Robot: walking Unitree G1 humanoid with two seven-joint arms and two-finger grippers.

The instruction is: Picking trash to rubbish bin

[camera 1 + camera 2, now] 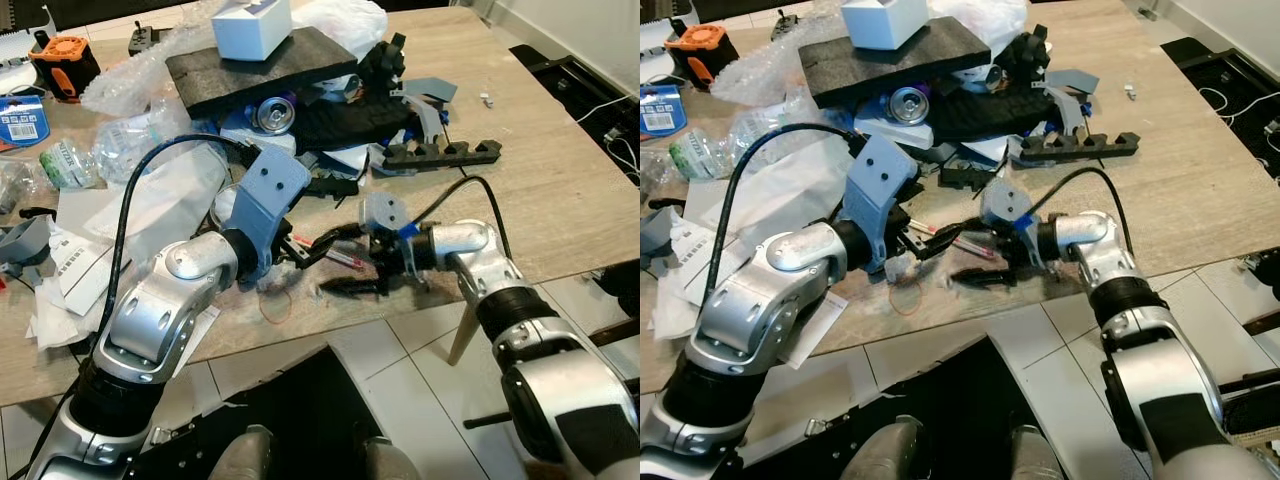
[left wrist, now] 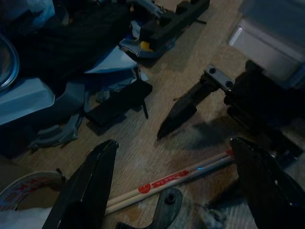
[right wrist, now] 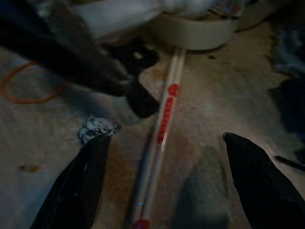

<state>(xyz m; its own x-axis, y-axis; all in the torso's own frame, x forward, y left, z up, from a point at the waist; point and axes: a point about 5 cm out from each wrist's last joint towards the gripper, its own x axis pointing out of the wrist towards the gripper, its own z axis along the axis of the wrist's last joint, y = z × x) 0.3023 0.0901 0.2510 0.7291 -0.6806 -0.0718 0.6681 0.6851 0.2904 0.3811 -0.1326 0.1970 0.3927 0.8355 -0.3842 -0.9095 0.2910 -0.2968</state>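
wrapped chopsticks [image 3: 159, 129] flat on the desk [image 1: 560, 190] near its front edge, between both tools | left tool [image 2: 176, 191] spread wide over them | right tool [image 3: 167, 186] also wide, facing it | orange rubber band [image 1: 277, 305] beside | clutter pile behind

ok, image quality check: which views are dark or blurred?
Both eye views: bright, evenly lit, sharp. Left wrist view: very dark, but the chopsticks read clearly. Right wrist view: dim and soft, the foil scrap blurred, left gripper a smeared dark shape.
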